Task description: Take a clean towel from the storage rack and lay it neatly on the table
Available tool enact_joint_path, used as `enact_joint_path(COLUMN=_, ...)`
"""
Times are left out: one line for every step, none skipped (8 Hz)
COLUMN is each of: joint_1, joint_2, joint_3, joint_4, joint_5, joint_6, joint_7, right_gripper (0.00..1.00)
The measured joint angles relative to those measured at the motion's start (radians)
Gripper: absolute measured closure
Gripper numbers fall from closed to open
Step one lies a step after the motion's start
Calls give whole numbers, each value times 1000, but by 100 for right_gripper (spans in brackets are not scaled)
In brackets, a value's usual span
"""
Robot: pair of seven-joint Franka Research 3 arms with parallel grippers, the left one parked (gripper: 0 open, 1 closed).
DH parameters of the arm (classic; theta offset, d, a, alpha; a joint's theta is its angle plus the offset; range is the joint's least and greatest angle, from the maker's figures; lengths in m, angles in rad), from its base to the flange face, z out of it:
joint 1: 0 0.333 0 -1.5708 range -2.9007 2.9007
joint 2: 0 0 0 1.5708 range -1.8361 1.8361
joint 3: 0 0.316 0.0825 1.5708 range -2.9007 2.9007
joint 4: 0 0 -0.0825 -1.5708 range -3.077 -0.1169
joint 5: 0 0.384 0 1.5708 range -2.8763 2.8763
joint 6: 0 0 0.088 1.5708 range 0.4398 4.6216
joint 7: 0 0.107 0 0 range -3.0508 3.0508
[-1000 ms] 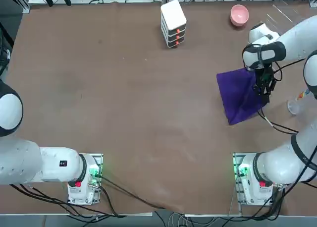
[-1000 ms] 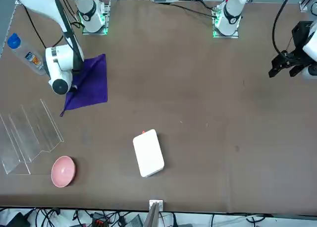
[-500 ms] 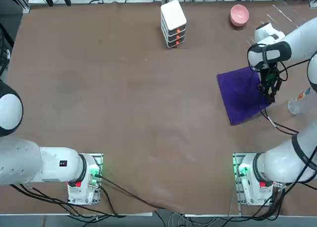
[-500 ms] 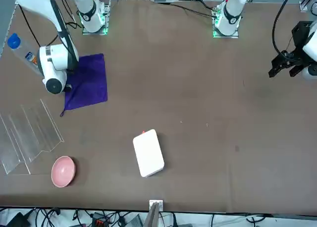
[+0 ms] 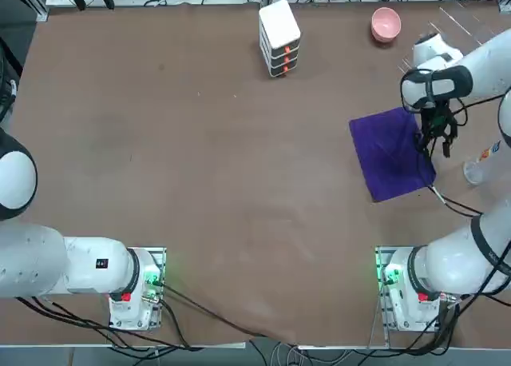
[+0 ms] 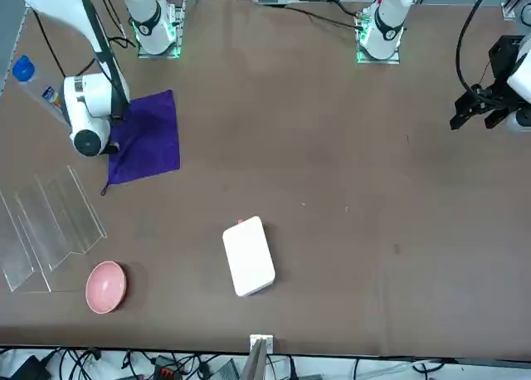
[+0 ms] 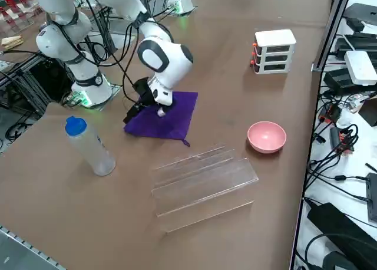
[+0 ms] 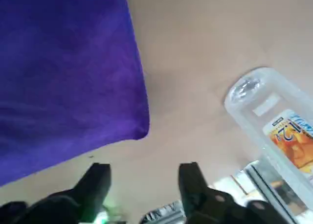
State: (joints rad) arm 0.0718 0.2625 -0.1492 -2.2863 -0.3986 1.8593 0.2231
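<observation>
Top view: towel [image 5: 390, 153] spread flat on table [image 5: 200, 142], right gripper [image 5: 436, 141] at its right edge, fingers apart, nothing between them. Front view: same cloth near the table's left side, clear storage rack [image 6: 46, 222] just beyond its loop corner, pink bowl [image 6: 105, 285] near the rack. Right side view: water bottle [image 7: 89, 145] upright, near the towel. Right wrist view: both fingers [image 8: 95, 185] spread over bare tabletop beside the towel's corner, clear of the cloth.

The deep purple towel [image 5: 390, 154] lay flat and spread out on the brown table [image 5: 200, 142], its small loop at one corner. The clear storage rack [image 7: 200, 181] stood near it, apart.
</observation>
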Motion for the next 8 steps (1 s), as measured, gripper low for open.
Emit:
enact_joint_path(joint_1=-2, joint_2=-43, joint_3=0, joint_4=30, joint_5=74, joint_6=13, joint_7=-1, right_gripper=0)
enact_joint_path(joint_1=-2, joint_2=-87, joint_3=1, joint_4=85, joint_5=168, joint_6=16, joint_7=-3, right_gripper=0)
enact_joint_path(joint_1=-1, joint_2=-121, joint_3=3, joint_4=158, joint_5=249, joint_6=10, joint_7=-7, right_gripper=0)
enact_joint_path(joint_1=-1, joint_2=-139, joint_3=5, joint_4=236, joint_5=308, joint_6=-18, joint_7=-12, right_gripper=0)
enact_joint_path(joint_1=-2, joint_2=-145, joint_3=5, joint_4=323, joint_5=362, joint_6=-75, joint_7=-37, right_gripper=0)
enact_joint_path(joint_1=-5, joint_2=-145, joint_3=3, joint_4=431, joint_5=403, joint_6=-157, joint_7=-74, right_gripper=0)
enact_joint_path(joint_1=-7, joint_2=-147, joint_3=1, joint_4=544, joint_5=420, joint_6=-237, joint_7=-106, right_gripper=0)
enact_joint_path(joint_1=-8, joint_2=-152, joint_3=2, joint_4=643, joint_5=427, joint_6=-288, joint_7=-127, right_gripper=0)
